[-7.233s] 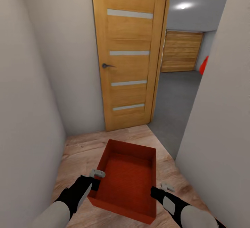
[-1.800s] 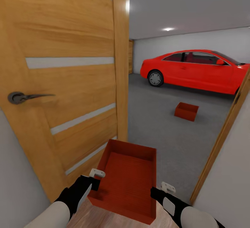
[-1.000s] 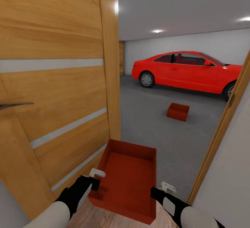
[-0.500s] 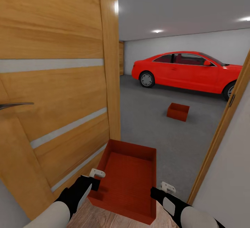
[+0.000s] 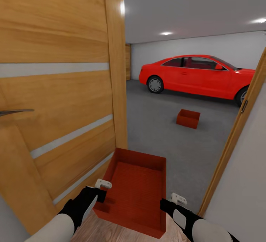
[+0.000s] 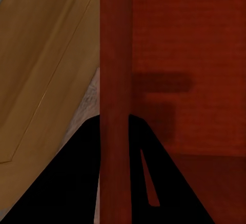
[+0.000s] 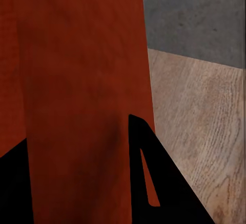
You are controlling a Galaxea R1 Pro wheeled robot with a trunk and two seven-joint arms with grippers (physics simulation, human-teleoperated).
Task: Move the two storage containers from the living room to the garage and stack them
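Two claws, left (image 5: 99, 189) and right (image 5: 170, 202), pinch a container's (image 5: 136, 190) side walls between door (image 5: 55, 87) and frame (image 5: 236, 138).

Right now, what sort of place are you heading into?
Most likely a garage: a red car is parked on the dark grey floor, seen through an open wooden door. One storage container already sits there.

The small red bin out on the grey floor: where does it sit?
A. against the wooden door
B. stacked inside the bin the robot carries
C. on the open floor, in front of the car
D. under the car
C: the far bin rests on the grey floor, apart from the car.
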